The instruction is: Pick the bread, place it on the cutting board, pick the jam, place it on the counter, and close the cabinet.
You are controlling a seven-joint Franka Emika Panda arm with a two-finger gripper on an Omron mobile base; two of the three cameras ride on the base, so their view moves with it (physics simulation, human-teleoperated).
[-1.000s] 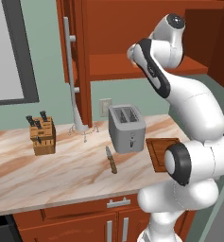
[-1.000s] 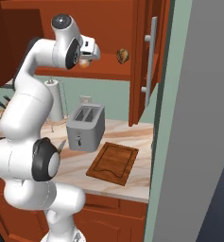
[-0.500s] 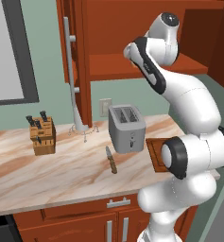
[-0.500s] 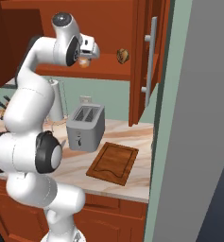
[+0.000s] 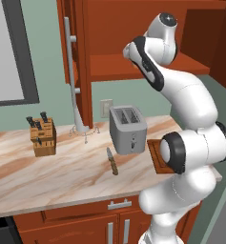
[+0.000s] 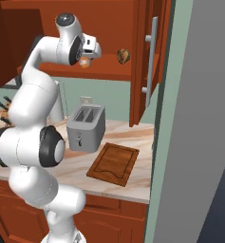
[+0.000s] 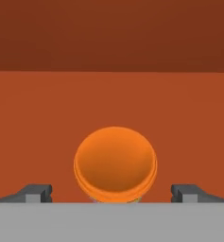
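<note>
Cabinet shelf [image 6: 109,71]: 1 jam [image 7: 115,163] between spread end effector [image 7: 111,193] fingers, untouched; 1 bread [image 6: 124,56] beside; cutting board [image 6: 114,163] on table [image 5: 52,171]

Kitchen, rendered: marbled desk [image 5: 62,176], toaster [image 5: 128,129], knife block [image 5: 43,138], wooden wall cabinet [image 6: 142,61], drawers [image 5: 86,214] below.

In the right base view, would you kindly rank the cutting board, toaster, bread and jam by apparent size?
1. Cutting board and toaster: look alike, so unranked.
2. Bread.
3. Jam, smallest; the arm partly hides it, so this is unsure.
</note>
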